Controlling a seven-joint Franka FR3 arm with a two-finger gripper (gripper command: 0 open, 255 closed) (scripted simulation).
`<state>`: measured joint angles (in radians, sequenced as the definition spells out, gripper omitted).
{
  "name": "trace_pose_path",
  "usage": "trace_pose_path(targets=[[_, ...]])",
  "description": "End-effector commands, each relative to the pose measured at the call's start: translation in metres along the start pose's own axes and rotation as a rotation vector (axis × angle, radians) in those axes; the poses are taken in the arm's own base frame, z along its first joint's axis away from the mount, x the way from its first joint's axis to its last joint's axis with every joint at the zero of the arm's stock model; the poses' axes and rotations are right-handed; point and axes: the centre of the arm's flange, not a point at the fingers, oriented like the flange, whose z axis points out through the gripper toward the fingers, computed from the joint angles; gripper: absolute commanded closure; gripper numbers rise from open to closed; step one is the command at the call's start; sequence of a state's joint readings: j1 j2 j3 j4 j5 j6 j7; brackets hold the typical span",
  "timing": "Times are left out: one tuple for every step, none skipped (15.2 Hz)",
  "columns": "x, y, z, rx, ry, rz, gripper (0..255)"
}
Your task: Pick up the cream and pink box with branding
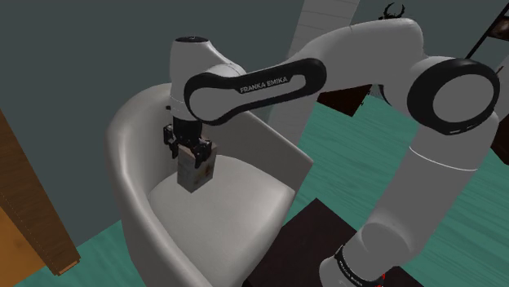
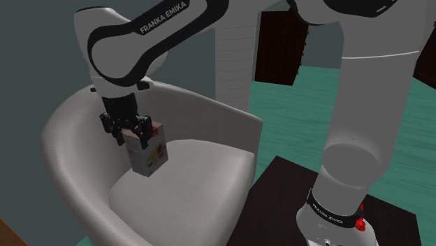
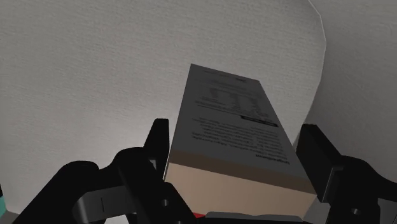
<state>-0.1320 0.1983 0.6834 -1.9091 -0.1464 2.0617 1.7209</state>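
While the pincer [image 2: 137,137] clasps the box [image 2: 151,158] over an armchair [image 2: 66,122], wrist view adds its printed side [image 3: 235,121]

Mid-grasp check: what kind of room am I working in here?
Probably a living room or lounge: a white armchair, a teal floor and dark brown furniture behind it. The pincer grips the box over the chair's seat.

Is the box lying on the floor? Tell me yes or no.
No, the gripper clasps the box over the chair seat.
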Motion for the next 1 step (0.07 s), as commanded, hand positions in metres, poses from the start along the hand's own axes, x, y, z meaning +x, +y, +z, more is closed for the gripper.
trace_pose_path(targets=[[-0.0006, -0.0002, -0.0043, 0.001, 0.0, 0.0, 255]])
